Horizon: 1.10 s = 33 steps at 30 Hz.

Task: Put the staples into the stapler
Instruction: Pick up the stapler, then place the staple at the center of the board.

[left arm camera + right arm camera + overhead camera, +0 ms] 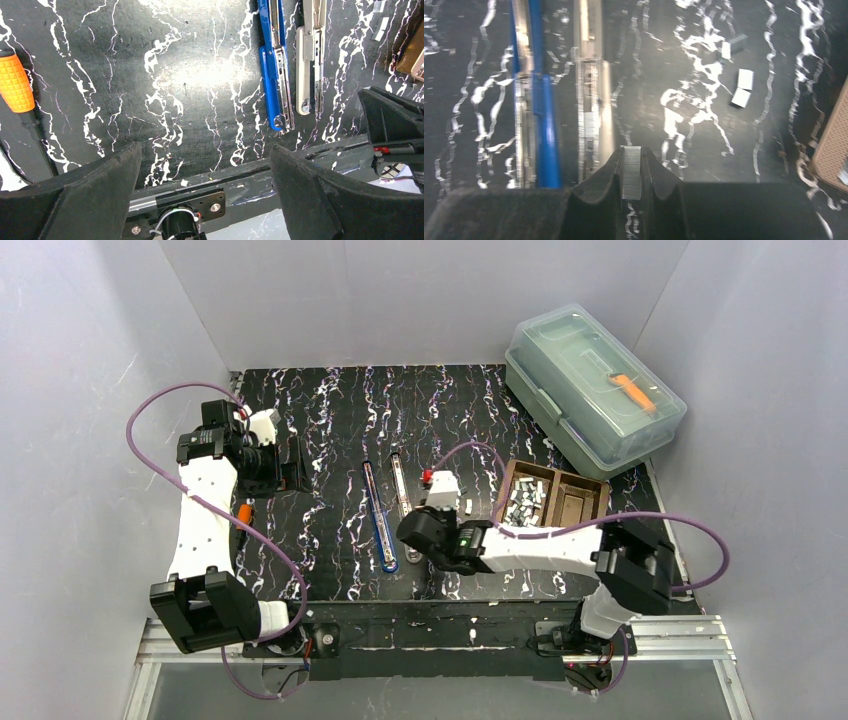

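Note:
Two staplers lie opened flat on the black marbled mat: a blue one point(381, 522) and a beige one point(403, 502). Both show in the left wrist view, blue point(275, 75) and beige point(311, 65), and in the right wrist view, blue point(535, 100) and beige point(591, 95). My right gripper point(631, 165) is shut on a silvery staple strip point(631, 172) just right of the beige stapler's channel, slightly above the mat. In the top view it point(428, 532) sits beside that stapler's near end. Several staples point(524, 502) fill a brown tray. My left gripper point(205, 170) is open and empty at the left.
A brown two-compartment tray point(575, 502) stands right of the staplers. A clear lidded box point(592, 390) sits at the back right. An orange-handled screwdriver point(17, 85) lies near the left arm. Loose staple strips point(742, 87) lie on the mat right of the beige stapler.

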Each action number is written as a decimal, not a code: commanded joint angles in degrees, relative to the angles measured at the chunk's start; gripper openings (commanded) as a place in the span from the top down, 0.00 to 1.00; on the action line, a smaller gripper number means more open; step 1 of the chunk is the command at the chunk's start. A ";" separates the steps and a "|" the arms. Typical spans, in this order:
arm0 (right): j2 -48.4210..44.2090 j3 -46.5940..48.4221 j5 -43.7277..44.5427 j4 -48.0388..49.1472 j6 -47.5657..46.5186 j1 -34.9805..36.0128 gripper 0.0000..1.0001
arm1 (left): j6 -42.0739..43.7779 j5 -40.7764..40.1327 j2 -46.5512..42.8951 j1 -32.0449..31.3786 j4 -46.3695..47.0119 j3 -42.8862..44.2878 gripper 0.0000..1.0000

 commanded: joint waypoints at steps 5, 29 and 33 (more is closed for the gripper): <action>-3.65 -8.01 -1.58 -0.48 7.51 -2.59 0.83 | 0.20 2.91 -1.47 0.44 -1.92 0.26 0.01; 4.83 -6.41 -10.64 -0.82 6.90 -5.47 0.70 | 1.01 3.05 -1.03 0.37 -1.58 0.23 0.01; 6.38 -3.92 -11.12 -3.47 6.15 -5.52 0.57 | 0.81 3.18 -0.85 0.38 -1.38 0.30 0.01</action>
